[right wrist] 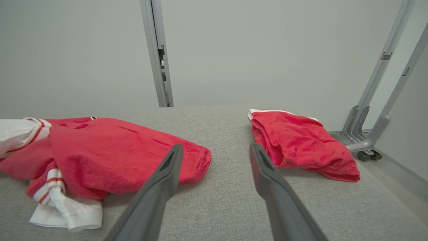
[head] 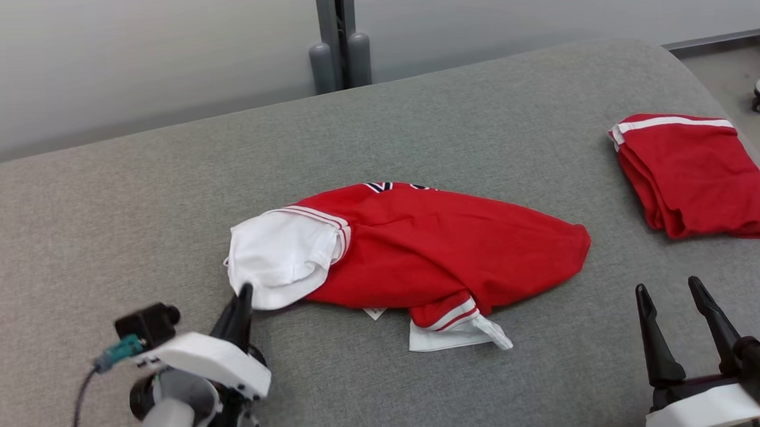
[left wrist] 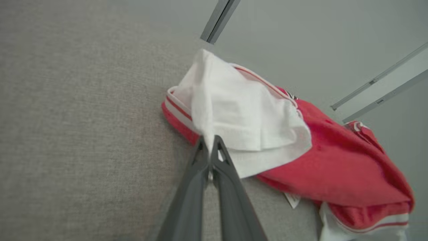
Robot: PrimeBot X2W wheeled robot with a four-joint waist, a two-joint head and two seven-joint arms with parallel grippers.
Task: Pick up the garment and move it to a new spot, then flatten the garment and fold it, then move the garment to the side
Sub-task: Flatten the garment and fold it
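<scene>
The garment [head: 432,243] is a crumpled red shirt with white sleeves and striped trim, lying mid-table. My left gripper [head: 244,295] is shut on the lower edge of its white left sleeve [head: 279,256]; in the left wrist view the two fingers pinch the white cloth [left wrist: 234,120] at the tips of that gripper [left wrist: 210,142]. My right gripper [head: 669,291] stands open at the lower right, a short way off the garment's red right end [right wrist: 110,154], with nothing between its fingers [right wrist: 167,167].
A second red garment [head: 692,174], folded, lies at the table's far right, near the edge, and shows in the right wrist view [right wrist: 301,144]. A grey post [head: 339,35] stands behind the grey padded table [head: 129,205]. A wheeled frame base [right wrist: 367,147] stands on the floor at right.
</scene>
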